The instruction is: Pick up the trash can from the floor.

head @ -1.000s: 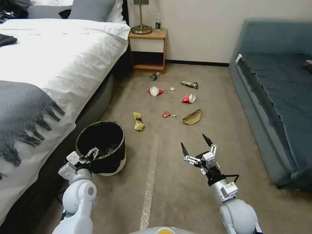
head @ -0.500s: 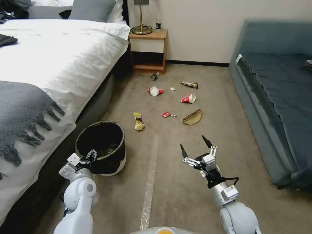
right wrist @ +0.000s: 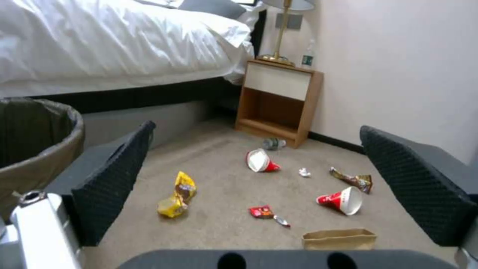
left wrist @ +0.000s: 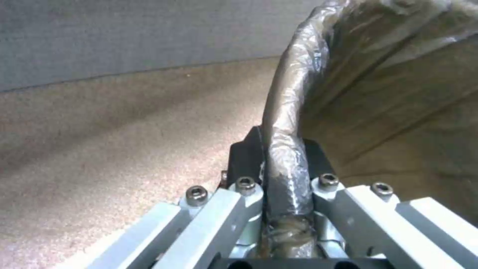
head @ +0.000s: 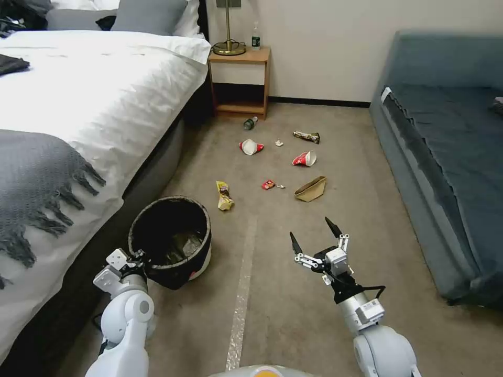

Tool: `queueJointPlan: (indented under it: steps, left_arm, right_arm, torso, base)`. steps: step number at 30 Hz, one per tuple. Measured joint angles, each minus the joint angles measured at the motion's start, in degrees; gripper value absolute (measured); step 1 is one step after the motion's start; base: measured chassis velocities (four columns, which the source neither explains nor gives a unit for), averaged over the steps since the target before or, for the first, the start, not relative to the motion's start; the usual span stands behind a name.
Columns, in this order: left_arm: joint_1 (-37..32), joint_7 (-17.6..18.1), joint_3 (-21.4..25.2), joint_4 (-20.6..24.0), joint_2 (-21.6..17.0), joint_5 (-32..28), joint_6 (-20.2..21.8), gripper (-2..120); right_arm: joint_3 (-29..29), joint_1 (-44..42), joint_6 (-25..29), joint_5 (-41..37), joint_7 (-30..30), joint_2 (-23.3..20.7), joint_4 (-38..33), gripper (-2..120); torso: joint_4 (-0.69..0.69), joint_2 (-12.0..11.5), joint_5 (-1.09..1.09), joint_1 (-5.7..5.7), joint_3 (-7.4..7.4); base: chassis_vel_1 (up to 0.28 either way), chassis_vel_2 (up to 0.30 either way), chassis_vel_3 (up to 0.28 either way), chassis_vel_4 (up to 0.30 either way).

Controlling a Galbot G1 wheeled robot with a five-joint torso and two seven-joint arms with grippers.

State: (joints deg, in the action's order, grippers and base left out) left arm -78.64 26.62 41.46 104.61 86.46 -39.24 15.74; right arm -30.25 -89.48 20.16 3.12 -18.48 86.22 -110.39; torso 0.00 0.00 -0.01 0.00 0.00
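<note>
The trash can (head: pixel 172 241) sits tilted beside the bed (head: pixel 78 115), its lined rim pinched at seven o'clock by the left gripper (left wrist: pixel 283 175), clamped across it. A slow, straight lift should keep the liner from slipping. The right gripper (head: pixel 313 242) hovers spread apart at three o'clock.

head view high, wrist views low

Glossy, crinkled plastic liner (left wrist: pixel 291 112) wraps the trash can (head: pixel 173 246) rim clamped between the left gripper (left wrist: pixel 283 164)'s matt black pads, above rough short-pile carpet (left wrist: pixel 124 130).
</note>
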Motion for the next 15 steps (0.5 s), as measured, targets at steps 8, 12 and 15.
queueJointPlan:
  steps: [8,12,15]
  left_arm:
    - [-1.6,-1.7,-0.5,1.9,-0.3,5.4,-2.7,3]
    - [-3.8,-3.1,-1.2,5.8,-0.6,9.3,-4.4,3]
    - [-6.4,-3.5,-2.1,10.9,-1.1,10.6,-4.8,3]
  right_arm:
    - [0.0,-0.1,0.3,-0.2,0.2,-0.1,0.0,100]
    - [0.2,0.0,0.3,-0.3,0.8,0.0,-0.1,100]
    - [0.2,0.1,0.3,-0.6,1.3,-0.1,-0.3,100]
  torso:
    - [-0.02,0.0,-0.02,0.00,0.01]
    - [0.01,0.0,-0.01,0.00,0.01]
    - [-0.01,0.0,0.03,0.00,0.00]
  base:
    - [0.000,0.000,0.000,0.000]
    - [0.000,0.000,0.000,0.000]
    - [0.000,0.000,0.000,0.000]
